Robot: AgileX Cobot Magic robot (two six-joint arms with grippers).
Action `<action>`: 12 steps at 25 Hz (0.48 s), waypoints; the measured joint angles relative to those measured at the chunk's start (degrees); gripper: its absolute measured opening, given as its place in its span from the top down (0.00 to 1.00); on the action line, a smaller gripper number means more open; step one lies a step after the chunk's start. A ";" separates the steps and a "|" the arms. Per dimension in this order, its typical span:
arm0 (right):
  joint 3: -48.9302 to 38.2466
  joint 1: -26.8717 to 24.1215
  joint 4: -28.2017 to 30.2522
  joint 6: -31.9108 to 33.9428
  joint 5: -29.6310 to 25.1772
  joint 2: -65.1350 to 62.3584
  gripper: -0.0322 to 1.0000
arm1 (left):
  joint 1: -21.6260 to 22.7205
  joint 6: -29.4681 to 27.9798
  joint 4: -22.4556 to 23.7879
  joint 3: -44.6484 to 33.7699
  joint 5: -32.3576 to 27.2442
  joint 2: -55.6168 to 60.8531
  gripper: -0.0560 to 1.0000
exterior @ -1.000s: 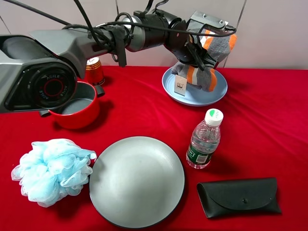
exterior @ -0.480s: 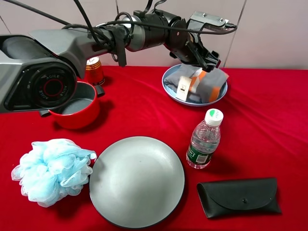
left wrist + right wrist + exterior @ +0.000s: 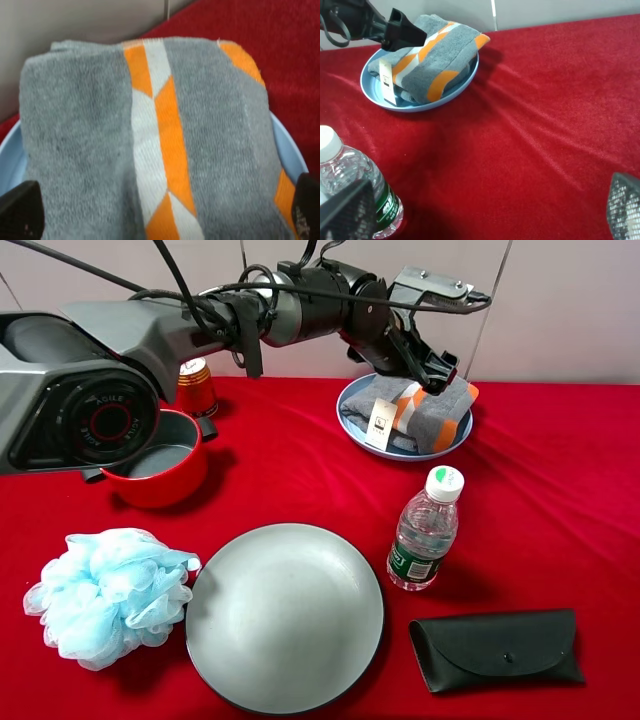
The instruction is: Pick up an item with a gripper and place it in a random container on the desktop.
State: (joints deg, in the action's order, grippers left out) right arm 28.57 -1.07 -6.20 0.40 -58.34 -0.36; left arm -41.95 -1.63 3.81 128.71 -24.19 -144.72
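The folded grey towel (image 3: 425,410) with orange and white stripes lies in the light-blue plate (image 3: 400,453) at the back right of the red desktop (image 3: 560,490). Its pale tag (image 3: 377,423) hangs over the plate's near side. My left gripper (image 3: 432,368) hovers just above the towel, open, holding nothing. In the left wrist view the towel (image 3: 150,140) fills the frame over the plate (image 3: 290,145), with my left gripper (image 3: 162,212) spread wide. The right wrist view shows the towel (image 3: 430,60), the plate (image 3: 420,106) and my right gripper (image 3: 485,210), open and empty.
A water bottle (image 3: 425,530) stands in front of the blue plate. A black glasses case (image 3: 497,648) lies front right, a large grey plate (image 3: 285,615) front centre and a blue pouf (image 3: 108,592) front left. A red pot (image 3: 158,460) and a drink can (image 3: 195,387) stand back left.
A second ago my left gripper held the towel above the blue plate. It has let go, and the towel now lies in the plate with the gripper open above it.
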 joint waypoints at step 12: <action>0.00 0.00 0.00 0.00 -0.05 0.00 0.30 | 0.00 0.00 0.32 0.00 -17.17 8.48 0.01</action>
State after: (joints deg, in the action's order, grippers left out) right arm 28.57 -1.07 -6.20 0.40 -58.40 -0.36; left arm -41.95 -1.63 4.13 128.71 -41.36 -136.23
